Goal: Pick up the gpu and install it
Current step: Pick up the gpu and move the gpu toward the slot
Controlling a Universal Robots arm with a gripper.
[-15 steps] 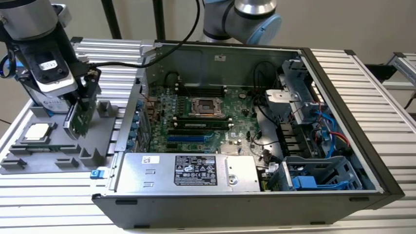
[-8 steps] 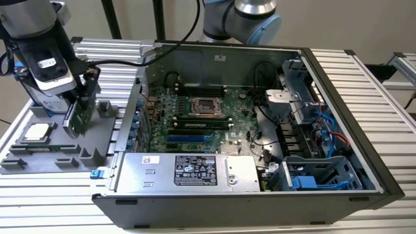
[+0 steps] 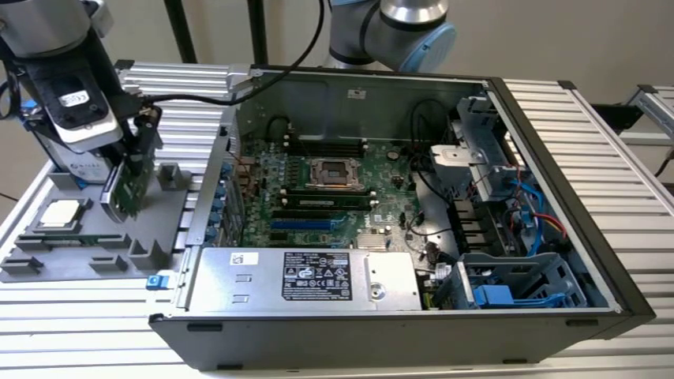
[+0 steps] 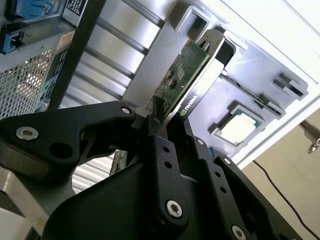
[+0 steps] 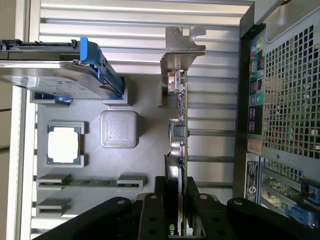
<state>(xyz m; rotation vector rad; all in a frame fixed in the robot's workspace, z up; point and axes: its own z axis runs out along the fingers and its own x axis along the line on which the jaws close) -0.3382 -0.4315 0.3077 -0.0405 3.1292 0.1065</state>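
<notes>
You had the fingers (image 5: 197, 215) closed on one end of the gpu (image 5: 179, 125), holding it on edge over the grey tray (image 3: 95, 237) on the table (image 3: 589, 126), with its metal bracket (image 5: 182, 45) at the far end. The card was just beside the open computer case (image 3: 421, 335), on the exterior view's left.

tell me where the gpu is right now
On the exterior view's left, the gpu stands on edge clamped in the gripper at the grey tray, between the CPU chip and the open computer case.
</notes>
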